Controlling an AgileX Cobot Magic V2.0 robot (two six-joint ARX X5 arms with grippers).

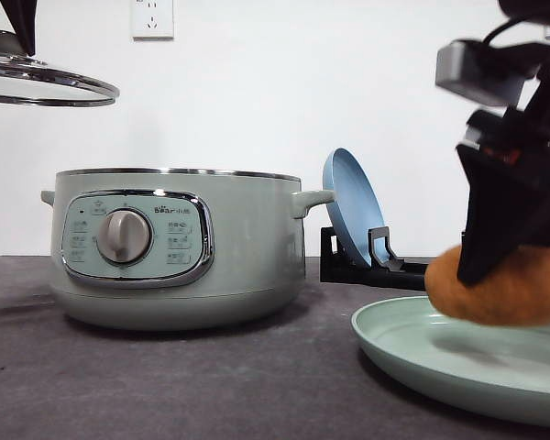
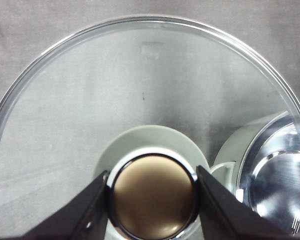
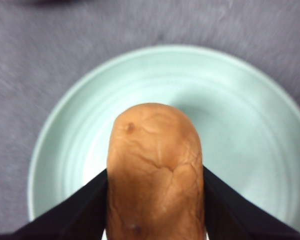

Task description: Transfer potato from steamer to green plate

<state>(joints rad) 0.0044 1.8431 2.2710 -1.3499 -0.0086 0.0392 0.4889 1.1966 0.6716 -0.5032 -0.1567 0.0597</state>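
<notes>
My right gripper (image 1: 495, 266) is shut on the orange-brown potato (image 1: 504, 289) and holds it just above the pale green plate (image 1: 422, 353) at the front right. From the right wrist, the potato (image 3: 155, 170) sits between the black fingers (image 3: 75, 212) over the middle of the green plate (image 3: 250, 115). The sage-green steamer (image 1: 179, 247) stands open at the left centre. High at the upper left hangs its glass lid (image 1: 46, 82). My left gripper (image 2: 152, 197) is shut on the lid's knob (image 2: 152, 197), with the steamer's rim (image 2: 270, 170) below.
A blue plate (image 1: 353, 206) stands on edge in a black rack (image 1: 367, 261) behind the steamer's right handle. The dark grey table (image 1: 165, 385) runs across the front. A white wall with a socket (image 1: 152, 18) is behind.
</notes>
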